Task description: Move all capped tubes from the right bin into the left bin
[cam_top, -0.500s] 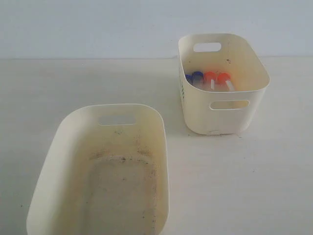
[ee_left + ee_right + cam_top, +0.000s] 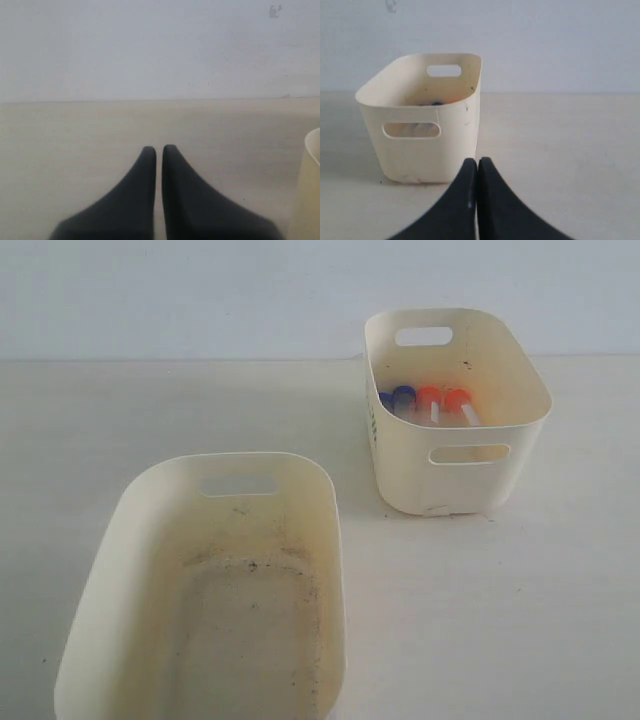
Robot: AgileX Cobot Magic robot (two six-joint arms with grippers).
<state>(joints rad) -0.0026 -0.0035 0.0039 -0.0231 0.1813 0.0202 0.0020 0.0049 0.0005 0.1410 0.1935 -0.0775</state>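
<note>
Tubes [image 2: 428,400], all four, lie in the right bin [image 2: 462,480] toward the desk's [image 2: 520,620] far edge, left bin [image 2: 130,540] near-side holds none, left fingers [image 2: 146,162] and right fingers [image 2: 467,172] pressed together, empty: nothing moved yet.

Four capped tubes [image 2: 430,400], two with blue caps and two with orange, lie side by side inside the right bin [image 2: 470,485], an upright cream tub with oval handle holes. The left bin [image 2: 135,502], cream with a black-specked floor, stands nearer, well apart.
</note>
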